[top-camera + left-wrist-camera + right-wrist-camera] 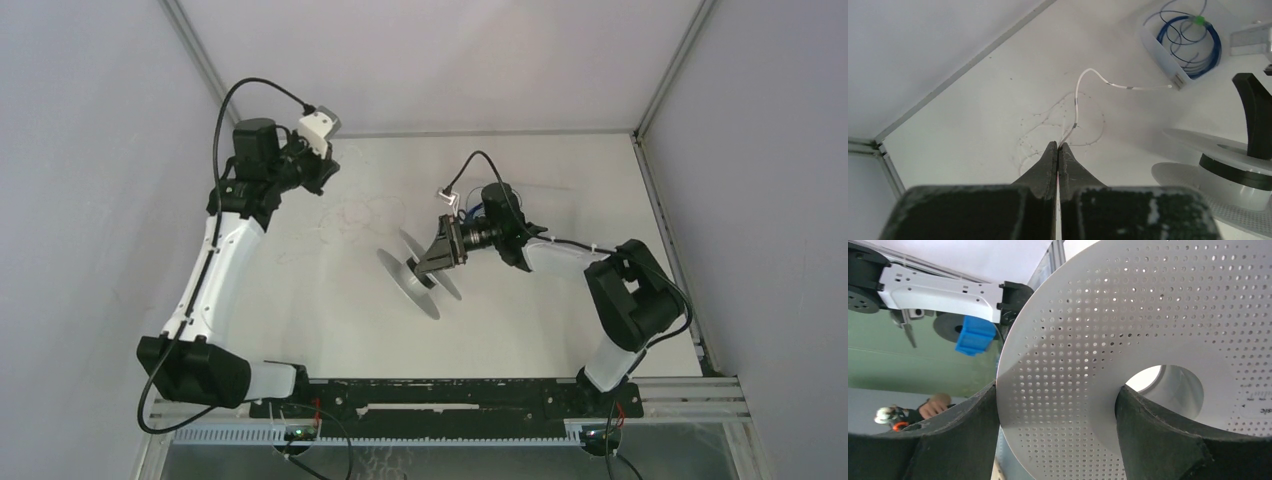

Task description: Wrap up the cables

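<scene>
Cable (1076, 102) end pinched by shut left gripper (1058, 150); loops lie mid-frame. Spool (402, 280) clamped by right gripper (428, 262). Step judged: feeding onto spool. Next: end to be carried to hub.

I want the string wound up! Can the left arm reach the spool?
Probably yes: nothing stands between the left gripper, pinching the cable, and the spool the right gripper holds.

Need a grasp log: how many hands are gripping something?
2. The left hand, back left above the table, is shut on the thin pale cable; the right hand, mid-table, clamps the perforated spool. Neither is hidden.
</scene>
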`<move>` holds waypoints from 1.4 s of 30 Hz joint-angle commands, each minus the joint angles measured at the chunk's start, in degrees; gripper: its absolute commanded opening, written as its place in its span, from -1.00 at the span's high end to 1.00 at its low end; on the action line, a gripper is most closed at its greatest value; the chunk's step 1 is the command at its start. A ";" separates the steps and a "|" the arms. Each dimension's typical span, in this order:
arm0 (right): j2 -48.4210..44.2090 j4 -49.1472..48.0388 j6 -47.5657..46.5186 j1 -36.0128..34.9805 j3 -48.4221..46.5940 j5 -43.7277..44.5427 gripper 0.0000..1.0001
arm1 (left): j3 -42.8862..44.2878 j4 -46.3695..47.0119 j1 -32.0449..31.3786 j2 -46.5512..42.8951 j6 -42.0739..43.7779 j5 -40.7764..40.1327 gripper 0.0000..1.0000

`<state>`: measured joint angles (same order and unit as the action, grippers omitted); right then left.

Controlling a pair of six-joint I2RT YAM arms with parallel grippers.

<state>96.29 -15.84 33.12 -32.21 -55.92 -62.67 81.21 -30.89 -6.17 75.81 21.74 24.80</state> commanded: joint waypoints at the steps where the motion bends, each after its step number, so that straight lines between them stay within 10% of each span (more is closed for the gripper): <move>1: 0.07 -23.84 14.97 1.61 1.88 -4.66 0.54 | -3.16 -2.32 -2.64 -1.09 5.12 2.13 0.99; 8: 5.01 -31.13 20.28 4.55 3.50 -7.89 0.49 | -6.13 -5.94 -8.59 -2.93 9.63 3.50 0.99; 42: 5.78 20.16 -17.65 10.23 -8.48 -4.73 -0.67 | -8.36 -8.74 -24.63 -2.02 13.07 -5.04 0.99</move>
<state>100.95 -1.32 20.53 -23.29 -62.78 -70.32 72.12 -40.45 -30.37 73.87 34.04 20.32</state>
